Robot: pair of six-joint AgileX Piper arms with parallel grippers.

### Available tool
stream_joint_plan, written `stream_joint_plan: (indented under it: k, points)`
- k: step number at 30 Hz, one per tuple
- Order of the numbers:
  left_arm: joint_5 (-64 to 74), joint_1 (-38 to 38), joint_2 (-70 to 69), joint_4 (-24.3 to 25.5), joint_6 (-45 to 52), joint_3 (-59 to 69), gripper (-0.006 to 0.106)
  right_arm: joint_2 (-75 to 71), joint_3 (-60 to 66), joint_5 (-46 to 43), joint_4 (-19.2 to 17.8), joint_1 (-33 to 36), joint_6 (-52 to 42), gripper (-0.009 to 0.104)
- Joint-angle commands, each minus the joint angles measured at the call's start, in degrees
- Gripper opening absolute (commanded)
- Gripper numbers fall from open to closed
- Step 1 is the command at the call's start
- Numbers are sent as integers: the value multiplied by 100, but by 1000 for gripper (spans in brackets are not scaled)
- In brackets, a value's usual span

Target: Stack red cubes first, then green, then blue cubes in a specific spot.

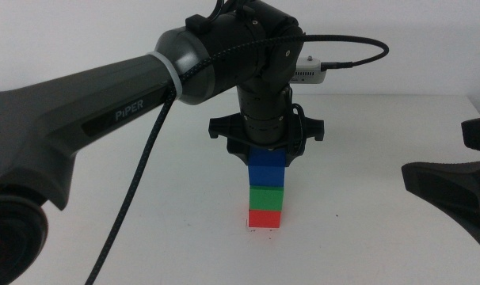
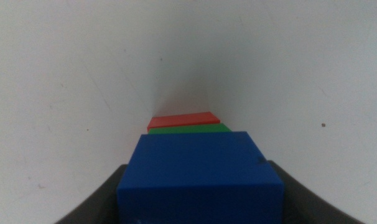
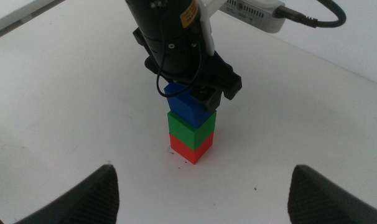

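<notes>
A red cube (image 1: 264,218) stands on the white table at the middle, with a green cube (image 1: 266,196) on it and a blue cube (image 1: 268,170) on top, all lined up. My left gripper (image 1: 267,154) comes straight down from above and is shut on the blue cube, which rests on the green one. In the left wrist view the blue cube (image 2: 198,174) fills the space between the jaws, with the green (image 2: 191,129) and red (image 2: 182,119) edges beyond it. My right gripper (image 1: 434,150) waits open at the right; its view shows the stack (image 3: 190,129).
The left arm's body and its braided cable (image 1: 137,182) cross the left half of the table. The table's far edge (image 1: 398,93) meets a white wall behind the stack. Bare table (image 1: 359,237) lies between the stack and the right gripper.
</notes>
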Motion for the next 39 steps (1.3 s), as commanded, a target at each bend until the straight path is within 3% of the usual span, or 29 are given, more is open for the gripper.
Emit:
stream_joint_plan:
  k: [1,8,11,13,18,25,30,33,39]
  points:
    - [7,14,-7,-51,-64,-49,1,-24,12,-56,-42,14,-14,93]
    - [7,14,-7,-185,-88,-49,23,-24,12,-56,-42,14,-14,93]
    - [7,14,-7,-199,-88,-49,41,-24,12,-56,-42,14,-14,93]
    - [7,14,-7,-117,-46,-49,65,-24,12,-56,-42,14,-14,93]
    - [7,14,-7,-63,-46,-60,94,-24,12,-56,-42,14,-14,93]
    - [7,14,-713,53,668,-470,94,-24,12,-56,-42,14,-14,93]
    - [7,28,-2007,1032,1436,-333,94,-24,12,-56,-42,14,-14,93]
    - [7,253,-2760,1368,1868,150,94,-24,12,-56,-42,14,-14,93]
    - [7,1316,-4310,1253,2296,1934,94,-24,12,-56,-42,14,-14,93]
